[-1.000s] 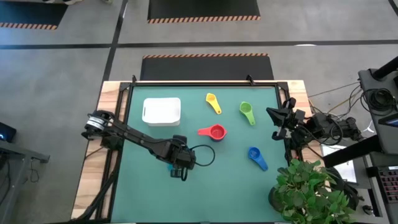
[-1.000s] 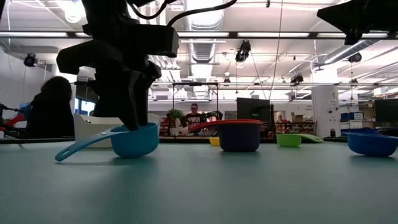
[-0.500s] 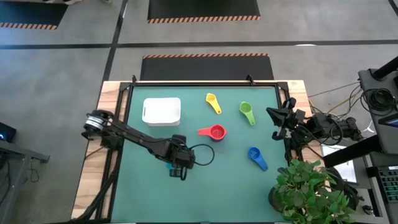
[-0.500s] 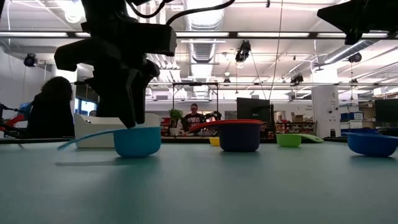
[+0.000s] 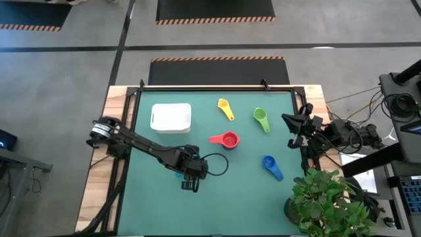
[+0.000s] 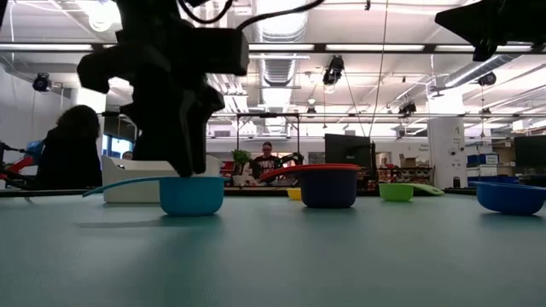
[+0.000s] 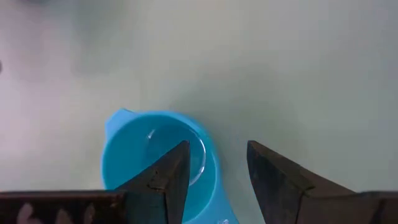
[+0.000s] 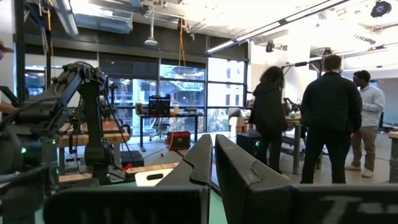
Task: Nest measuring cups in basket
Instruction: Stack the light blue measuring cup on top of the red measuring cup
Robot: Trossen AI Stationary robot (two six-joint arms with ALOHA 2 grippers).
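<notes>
left gripper (image 7: pixel 214 180) | half-open, one finger inside light blue cup (image 7: pixel 155 165), not yet clamping its rim | right gripper (image 8: pixel 212 163) | clenched, empty, parked at table edge

From above, the left gripper (image 5: pixel 190 178) covers nearly all of the light blue cup (image 5: pixel 179 175); in the left wrist view that cup's handle is cut off by the picture's edge; in the low view the yellow cup (image 6: pixel 294 194) is mostly hidden behind the red cup (image 6: pixel 328 185).
</notes>
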